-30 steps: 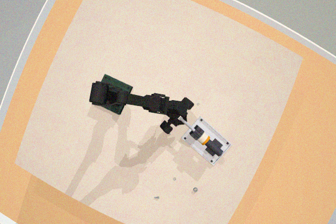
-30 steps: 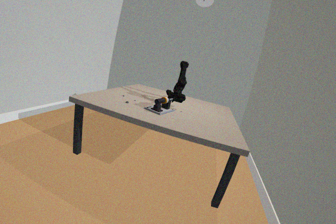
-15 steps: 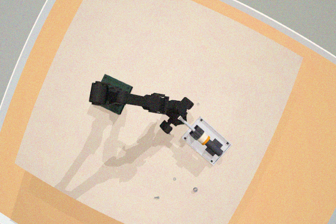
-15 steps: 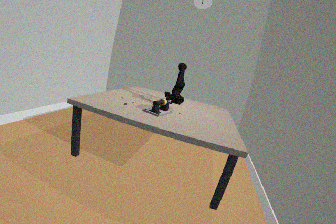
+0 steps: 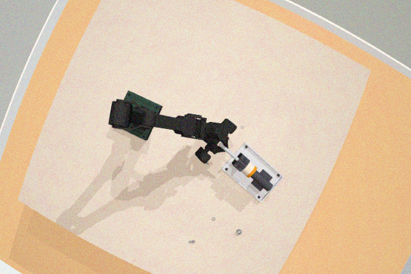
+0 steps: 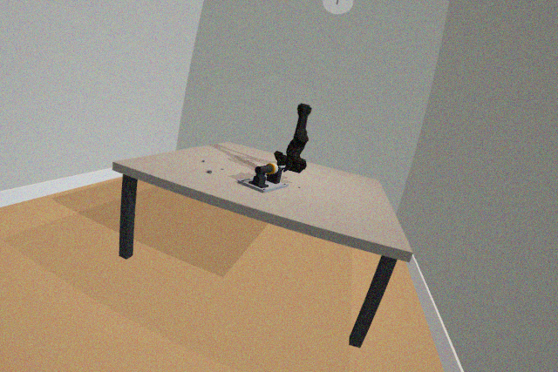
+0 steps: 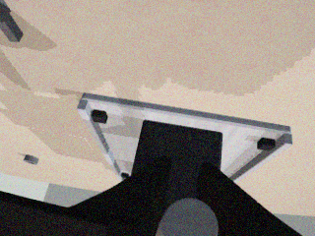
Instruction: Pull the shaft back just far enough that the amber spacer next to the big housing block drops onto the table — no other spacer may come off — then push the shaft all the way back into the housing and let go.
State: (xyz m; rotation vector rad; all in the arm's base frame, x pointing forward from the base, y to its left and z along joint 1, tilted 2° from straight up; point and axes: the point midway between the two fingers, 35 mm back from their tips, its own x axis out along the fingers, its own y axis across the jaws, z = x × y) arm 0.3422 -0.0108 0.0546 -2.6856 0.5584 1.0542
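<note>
The big housing block point(image 5: 264, 179) point(image 6: 260, 177) is dark and stands at the far end of a light base plate point(image 5: 228, 171) point(image 6: 252, 185) point(image 7: 236, 120). The amber spacer point(image 5: 252, 171) point(image 6: 271, 168) is on the shaft line, right against the housing's dark barrel. A cream spacer point(image 5: 247, 168) sits between it and a smaller dark block point(image 5: 241, 161) point(image 7: 179, 143). The shaft point(image 5: 229, 152) sticks out of that block as a grey rod; its round end point(image 7: 189, 218) shows in the wrist view. My gripper point(image 5: 221, 145) is shut on the shaft; its fingertips are mostly hidden.
A small ring point(image 5: 239, 231) point(image 6: 208, 172), a small grey part point(image 5: 191, 241) point(image 7: 31, 159) and a tiny ring point(image 5: 213, 219) lie on the table beyond the plate's side. Another tiny ring point(image 5: 242, 127) point(image 6: 299, 187) lies on the opposite side, near the arm.
</note>
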